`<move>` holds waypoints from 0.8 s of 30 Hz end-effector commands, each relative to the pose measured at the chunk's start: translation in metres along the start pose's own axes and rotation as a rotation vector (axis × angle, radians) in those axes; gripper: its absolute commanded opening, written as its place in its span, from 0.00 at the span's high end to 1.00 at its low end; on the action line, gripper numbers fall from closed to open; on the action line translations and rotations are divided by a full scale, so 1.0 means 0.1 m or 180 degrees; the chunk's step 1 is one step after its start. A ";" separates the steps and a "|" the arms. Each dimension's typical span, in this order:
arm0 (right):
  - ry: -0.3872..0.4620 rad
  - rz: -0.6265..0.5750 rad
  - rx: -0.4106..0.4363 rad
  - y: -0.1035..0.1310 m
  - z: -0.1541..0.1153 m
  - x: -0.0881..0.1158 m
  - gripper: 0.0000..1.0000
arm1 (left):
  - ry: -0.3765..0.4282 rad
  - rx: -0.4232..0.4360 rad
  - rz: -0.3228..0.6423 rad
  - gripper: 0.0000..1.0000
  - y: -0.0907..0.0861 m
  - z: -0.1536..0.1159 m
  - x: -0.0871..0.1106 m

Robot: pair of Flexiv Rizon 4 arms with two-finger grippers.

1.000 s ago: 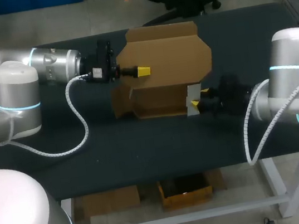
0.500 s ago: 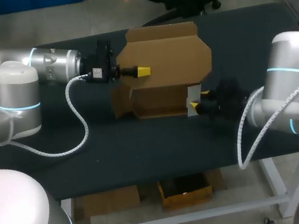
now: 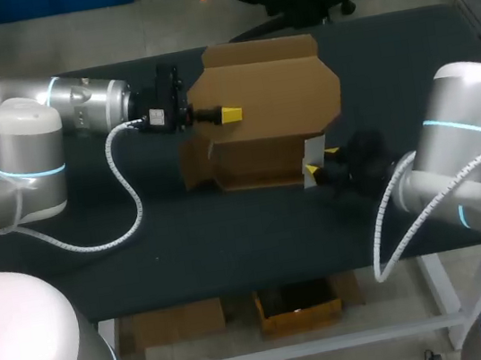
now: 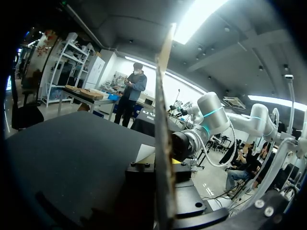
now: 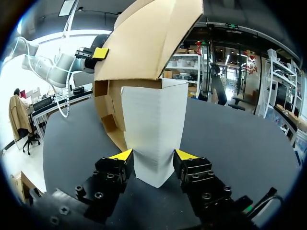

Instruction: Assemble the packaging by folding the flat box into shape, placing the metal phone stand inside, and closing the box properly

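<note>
A brown cardboard box point(image 3: 254, 162) stands on the dark table with its big lid point(image 3: 268, 94) raised. My left gripper point(image 3: 229, 115) is shut on the lid's left edge; in the left wrist view that lid point(image 4: 163, 143) runs edge-on between its fingers. At the box's right end my right gripper point(image 3: 318, 162) is part open around the pale metal phone stand point(image 3: 312, 149). In the right wrist view the stand point(image 5: 153, 129) sits upright on the table between the yellow fingertips point(image 5: 121, 155), right against the box's open side point(image 5: 111, 112), under the lid point(image 5: 144, 38).
The black table point(image 3: 231, 236) has bare room in front of the box and on both sides. My left arm's white cable point(image 3: 130, 196) loops over the table to the left of the box. The right arm's body hangs over the table's right front corner.
My right arm's elbow and body have swung leftward and nearer the table's front, while its gripper with the stand barely shifted at the box's right end. The left arm and the lid stay put.
</note>
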State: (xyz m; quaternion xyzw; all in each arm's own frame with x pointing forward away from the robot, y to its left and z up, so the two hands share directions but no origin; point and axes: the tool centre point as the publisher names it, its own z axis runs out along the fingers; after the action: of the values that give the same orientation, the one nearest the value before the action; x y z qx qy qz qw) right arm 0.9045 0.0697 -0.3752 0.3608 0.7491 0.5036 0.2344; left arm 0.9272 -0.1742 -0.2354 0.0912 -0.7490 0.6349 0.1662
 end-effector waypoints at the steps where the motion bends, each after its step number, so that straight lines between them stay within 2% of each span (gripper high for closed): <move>1: -0.0816 0.0020 -0.0033 -0.01 0.02 0.06 0.49 | 0.0011 0.0001 -0.0001 1.00 0.03 0.01 -0.02; 8: -0.0997 0.0130 -0.0131 0.00 0.00 0.04 0.51 | 0.0011 0.0001 -0.0001 1.00 0.03 0.01 -0.02; 17: -0.1194 0.0210 -0.0130 -0.01 0.00 0.02 0.51 | 0.0011 0.0001 -0.0001 1.00 0.03 0.01 -0.02; 24: -0.1365 0.0298 -0.0150 -0.02 -0.01 -0.01 0.55 | 0.0011 0.0001 -0.0001 1.00 0.03 0.01 -0.02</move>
State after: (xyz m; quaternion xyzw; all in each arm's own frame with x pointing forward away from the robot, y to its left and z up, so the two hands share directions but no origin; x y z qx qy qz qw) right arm 0.9050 0.0643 -0.3729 0.4208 0.7032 0.5054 0.2702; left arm 0.9273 -0.1744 -0.2354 0.0912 -0.7490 0.6349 0.1661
